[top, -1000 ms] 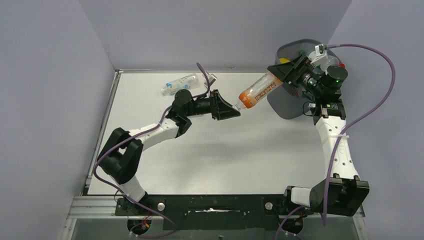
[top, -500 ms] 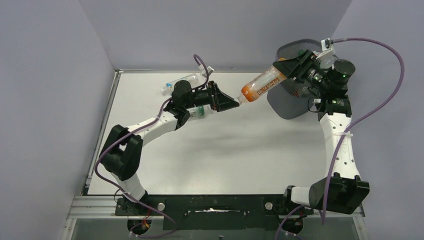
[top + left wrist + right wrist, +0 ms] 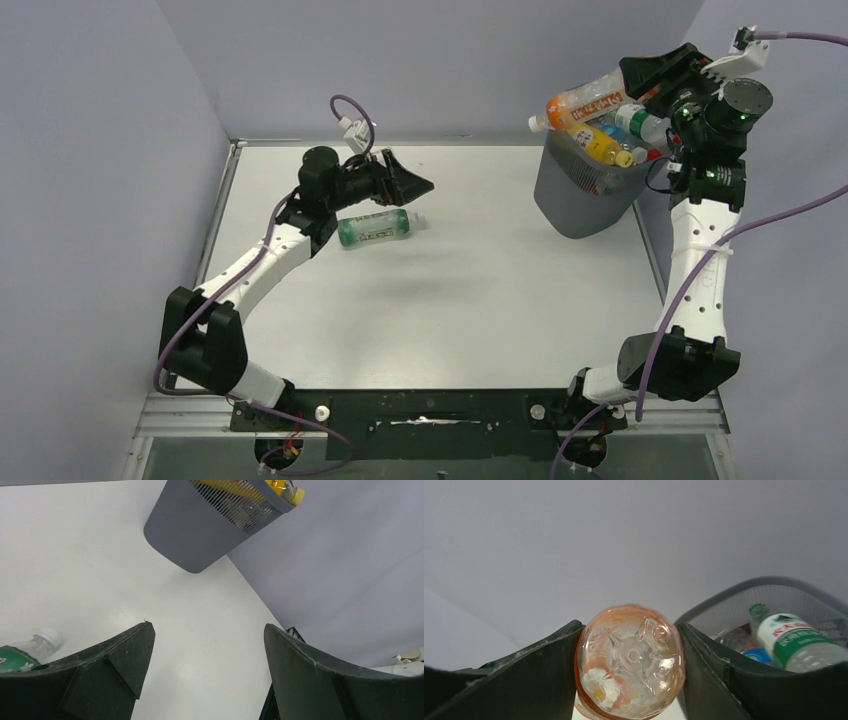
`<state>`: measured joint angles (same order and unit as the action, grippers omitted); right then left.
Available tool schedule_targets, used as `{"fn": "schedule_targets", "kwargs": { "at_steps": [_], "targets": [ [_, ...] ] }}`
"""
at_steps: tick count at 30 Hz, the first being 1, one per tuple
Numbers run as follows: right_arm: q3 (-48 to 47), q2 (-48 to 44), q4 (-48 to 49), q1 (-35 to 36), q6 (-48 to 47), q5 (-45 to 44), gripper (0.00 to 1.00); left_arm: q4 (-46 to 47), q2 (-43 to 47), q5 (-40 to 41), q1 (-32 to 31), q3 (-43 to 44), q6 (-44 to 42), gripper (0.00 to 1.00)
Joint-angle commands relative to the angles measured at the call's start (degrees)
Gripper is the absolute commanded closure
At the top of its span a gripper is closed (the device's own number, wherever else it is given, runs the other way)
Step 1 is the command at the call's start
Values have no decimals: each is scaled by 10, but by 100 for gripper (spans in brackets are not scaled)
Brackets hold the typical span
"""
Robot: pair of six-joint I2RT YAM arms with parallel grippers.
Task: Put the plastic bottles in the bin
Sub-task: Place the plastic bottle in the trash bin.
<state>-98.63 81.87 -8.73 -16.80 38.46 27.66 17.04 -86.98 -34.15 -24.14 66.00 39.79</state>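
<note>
Orange bottle [image 3: 585, 100], grey mesh bin [image 3: 580, 205]

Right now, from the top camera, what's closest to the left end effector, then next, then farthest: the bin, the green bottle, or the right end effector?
1. Green bottle, lying just beside the left end effector.
2. Bin, over at the far right.
3. Right end effector, raised up past the bin, gripping the orange bottle.
</note>
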Motion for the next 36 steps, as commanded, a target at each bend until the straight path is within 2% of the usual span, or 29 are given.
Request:
{"fn": "schedule_targets", "kwargs": {
  "at_steps": [1,7,14,23,30,36],
  "targets": [
    [14,-15,32,13,-53,-200,50,-67,46,41,6,-7,-60,19],
    [61,-28,74,41,-105,-360,52,-81,55,39,19,-22,-69,19],
    [108,-36,129,69,-134,-483,56,-74,53,31,23,-30,-69,19],
    [147,-68,201,59,-121,-502,53,-77,57,28,26,-34,-75,19],
    [112,-29,188,61,-136,-502,51,-78,61,27,28,-36,-75,19],
    [110,2,198,80,-167,-558,47,-81,64,27,28,-39,-77,19]
  ]
}}
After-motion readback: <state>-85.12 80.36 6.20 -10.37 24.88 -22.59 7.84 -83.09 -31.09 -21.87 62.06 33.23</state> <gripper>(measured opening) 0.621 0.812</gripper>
